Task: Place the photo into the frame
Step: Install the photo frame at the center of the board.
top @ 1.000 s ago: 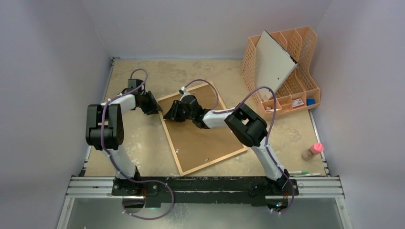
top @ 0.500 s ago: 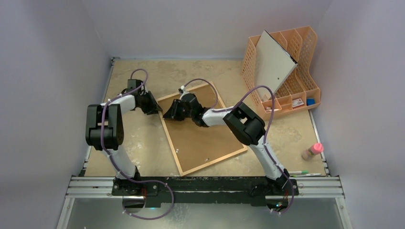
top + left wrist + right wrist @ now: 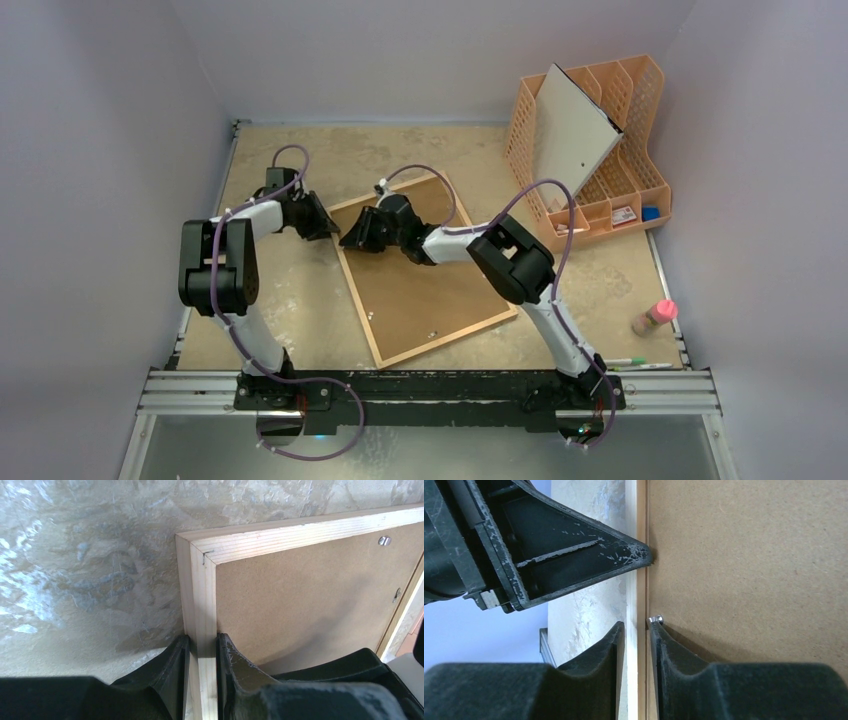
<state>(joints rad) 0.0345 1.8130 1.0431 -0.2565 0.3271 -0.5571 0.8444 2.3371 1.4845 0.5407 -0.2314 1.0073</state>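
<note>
The frame (image 3: 450, 340) lies askew on the bench (image 3: 290, 300) with its brown backing panel (image 3: 430, 285) facing up. The left tool (image 3: 201, 647) pinches the frame's side rail near the far left corner. The right tool (image 3: 636, 635) is partly open over the same rail just beside it.

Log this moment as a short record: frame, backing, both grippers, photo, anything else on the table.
frame: flat on the table, back side up
backing panel: brown, seated inside the frame
left gripper: closed on the frame's side rail near a corner
right gripper: partly open over the same rail, next to a metal clip
photo: not visible in any view
organizer: orange, far right, with a white board leaning in it
</note>
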